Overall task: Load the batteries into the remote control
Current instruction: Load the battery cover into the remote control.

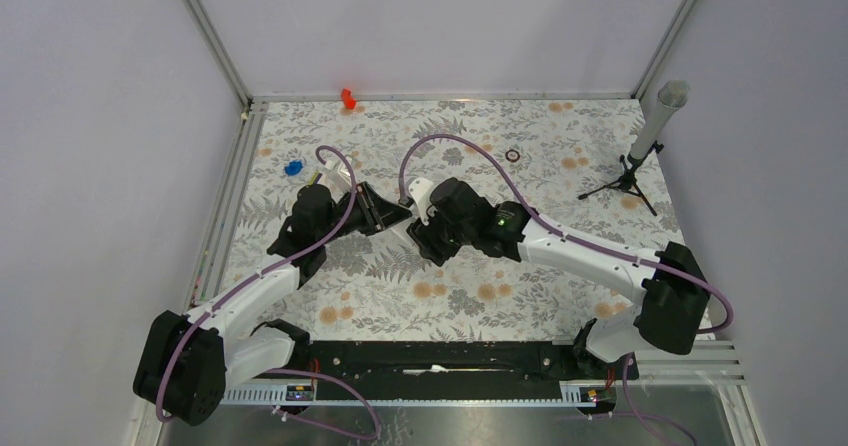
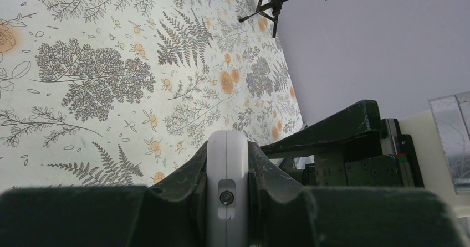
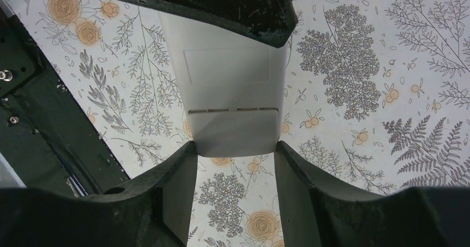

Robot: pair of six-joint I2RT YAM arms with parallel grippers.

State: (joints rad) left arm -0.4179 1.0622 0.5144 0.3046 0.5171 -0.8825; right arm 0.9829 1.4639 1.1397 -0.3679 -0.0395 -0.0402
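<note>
Left gripper (image 2: 227, 161), right gripper (image 3: 235, 150) clamp remote control (image 3: 230, 81) (plain white back).

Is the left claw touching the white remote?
Touching. The left wrist view shows the remote edge-on, squeezed between both fingers of the left gripper, no gap either side.

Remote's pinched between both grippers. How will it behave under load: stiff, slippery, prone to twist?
Probably stiff: the remote control shows a straight, flat back with no visible bend. Likely slippery: it is smooth white plastic, and the right gripper pinches only its narrow end, so it may pivot. The left gripper clamps its flat faces, probably the steadier hold.
</note>
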